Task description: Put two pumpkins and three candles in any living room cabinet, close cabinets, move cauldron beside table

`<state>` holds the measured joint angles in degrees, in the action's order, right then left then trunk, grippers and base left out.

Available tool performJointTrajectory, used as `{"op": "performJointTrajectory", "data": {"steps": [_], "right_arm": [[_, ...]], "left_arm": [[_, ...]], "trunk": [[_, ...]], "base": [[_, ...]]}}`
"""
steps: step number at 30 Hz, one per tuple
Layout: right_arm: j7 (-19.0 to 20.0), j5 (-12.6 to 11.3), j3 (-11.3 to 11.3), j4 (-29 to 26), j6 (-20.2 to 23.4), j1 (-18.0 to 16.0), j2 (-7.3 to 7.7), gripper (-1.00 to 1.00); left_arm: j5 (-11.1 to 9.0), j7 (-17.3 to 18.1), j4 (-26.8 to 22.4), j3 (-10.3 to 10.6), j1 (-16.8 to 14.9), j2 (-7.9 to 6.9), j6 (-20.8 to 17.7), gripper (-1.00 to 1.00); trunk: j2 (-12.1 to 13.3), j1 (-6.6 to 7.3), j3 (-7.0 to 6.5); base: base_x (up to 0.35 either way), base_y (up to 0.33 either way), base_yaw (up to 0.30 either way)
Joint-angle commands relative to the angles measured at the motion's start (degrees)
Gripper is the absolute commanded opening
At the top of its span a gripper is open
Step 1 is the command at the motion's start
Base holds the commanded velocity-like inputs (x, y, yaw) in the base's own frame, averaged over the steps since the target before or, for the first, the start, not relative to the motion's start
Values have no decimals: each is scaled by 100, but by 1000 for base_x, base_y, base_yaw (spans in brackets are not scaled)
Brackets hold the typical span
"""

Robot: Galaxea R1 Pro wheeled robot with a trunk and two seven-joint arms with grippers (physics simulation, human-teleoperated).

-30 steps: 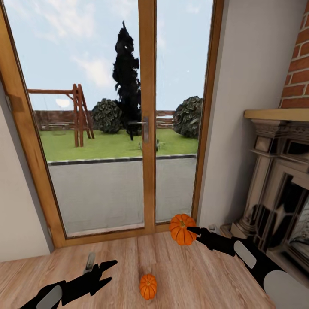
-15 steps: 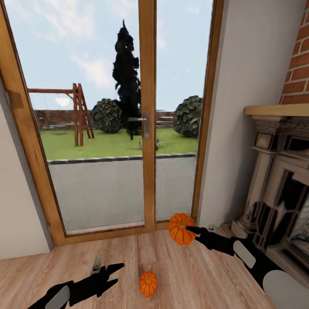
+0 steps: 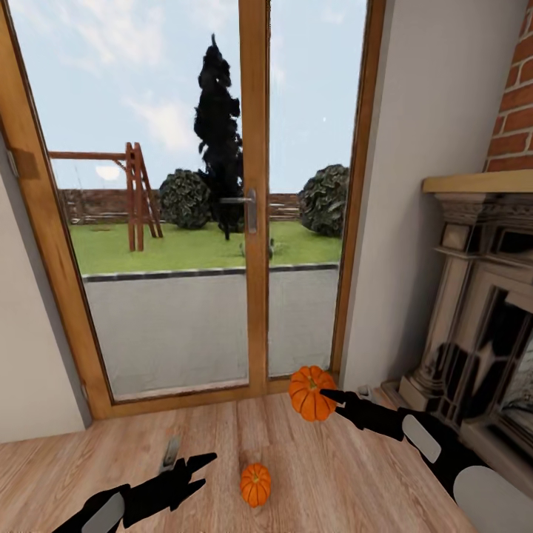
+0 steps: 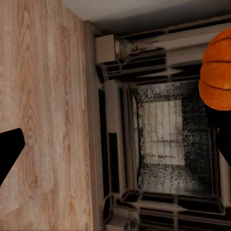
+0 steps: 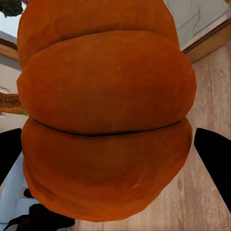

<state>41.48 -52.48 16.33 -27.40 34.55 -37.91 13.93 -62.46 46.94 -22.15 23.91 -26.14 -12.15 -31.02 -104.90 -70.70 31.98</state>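
Near the glass door (image 3: 252,222), low at its right corner, the right gripper (image 3: 326,396) has its fingers closed around one pumpkin (image 3: 311,393), held clear of the wood floor (image 3: 318,474). From the right wrist camera that pumpkin (image 5: 106,120) bulges between the two black fingertips (image 5: 214,154), so the grip looks firm.

A second pumpkin (image 3: 255,484) sits on the floor in front of the door's middle post, nearer the robot. The left gripper (image 3: 200,466) hangs just beside it on the left, fingers parted, holding nothing, not touching.

Step in hand, as I judge it: pick up the floor pumpkin with the left arm. To do it well, bring the parted fingers down to straddle the widest part, close across the ribs rather than on the stem, and lift straight so it doesn't roll. Keep the right arm steady meanwhile.

Orientation: the floor pumpkin stands upright, its stem end up, though the stem is too small to make out. It's round, with no real long axis. The held one has its stem pointing up and tilted a little toward the robot.

The fireplace (image 3: 481,311) stands right of the door.
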Motion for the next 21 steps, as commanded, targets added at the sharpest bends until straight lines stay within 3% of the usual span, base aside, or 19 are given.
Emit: {"op": "performJointTrajectory", "data": {"steps": [1,21], "right_arm": [[-3,-55,22,-2,26,-6,2,-100],[139,-12,20,6,0,-6,0,-100]], "left_arm": [[-56,0,0,27,-7,-5,8,100],[-74,-9,61,-33,-33,-48,120,100]], "trunk": [[-45,-22,25],[-847,-461,384]], "base": [[0,0,0],[0,0,0]]}}
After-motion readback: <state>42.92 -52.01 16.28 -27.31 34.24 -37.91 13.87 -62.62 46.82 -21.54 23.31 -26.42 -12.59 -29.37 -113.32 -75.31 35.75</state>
